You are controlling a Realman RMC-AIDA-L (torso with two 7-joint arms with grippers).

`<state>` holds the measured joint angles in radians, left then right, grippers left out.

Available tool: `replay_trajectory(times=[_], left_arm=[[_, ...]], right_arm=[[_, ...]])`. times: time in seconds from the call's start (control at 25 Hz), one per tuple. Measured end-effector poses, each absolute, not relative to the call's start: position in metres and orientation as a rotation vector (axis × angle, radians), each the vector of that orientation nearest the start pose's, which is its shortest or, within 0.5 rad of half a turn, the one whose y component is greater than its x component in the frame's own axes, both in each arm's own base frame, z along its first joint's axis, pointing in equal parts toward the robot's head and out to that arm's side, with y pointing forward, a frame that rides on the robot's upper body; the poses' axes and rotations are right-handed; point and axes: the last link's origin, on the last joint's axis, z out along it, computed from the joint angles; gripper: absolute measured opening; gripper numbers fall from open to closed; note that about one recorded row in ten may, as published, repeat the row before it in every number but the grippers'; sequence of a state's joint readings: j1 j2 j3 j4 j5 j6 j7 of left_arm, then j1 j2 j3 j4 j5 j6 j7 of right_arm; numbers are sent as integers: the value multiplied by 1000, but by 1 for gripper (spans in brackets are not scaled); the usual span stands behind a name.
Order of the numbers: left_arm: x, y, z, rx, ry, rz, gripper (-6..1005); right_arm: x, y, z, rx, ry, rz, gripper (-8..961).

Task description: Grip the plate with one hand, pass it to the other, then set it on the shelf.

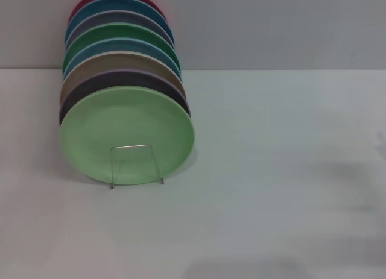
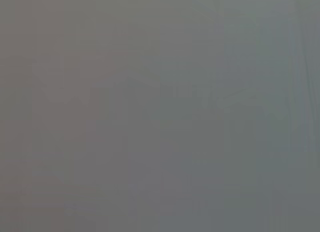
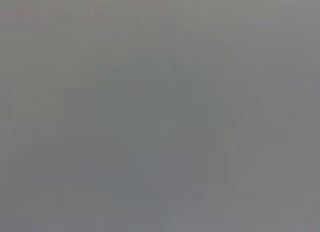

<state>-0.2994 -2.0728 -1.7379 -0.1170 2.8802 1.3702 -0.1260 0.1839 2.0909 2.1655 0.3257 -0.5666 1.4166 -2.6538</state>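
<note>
Surface (image 1: 283, 188): pale and wide, filling the lower frame of the head view.
Row of plates (image 1: 120, 56): leaning upright in the upper left, each overlapping the one behind, so the row props itself.
Plate (image 1: 126, 134): pale green, front of the row at left centre, face forward.
Shelf (image 1: 136, 166): thin wire stand just before the plate's lower edge; its lip apparently stops the plate sliding.
Claws: neither shows in any view, but both are open; both wrist views are blank grey.

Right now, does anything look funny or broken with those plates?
Nothing stands out. The pale green plate leans upright at the front of a tidy row of plates, behind the wire stand's lip on the white table. No chips or spills show. Neither hand is in view.
</note>
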Motion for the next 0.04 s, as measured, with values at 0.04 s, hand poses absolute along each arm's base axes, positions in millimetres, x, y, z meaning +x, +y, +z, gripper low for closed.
replay_trajectory(times=[0.04], left_arm=[[-384, 280, 64, -1193, -462, -629, 793]], right_arm=[[358, 269, 60, -1484, 420, 881, 801]])
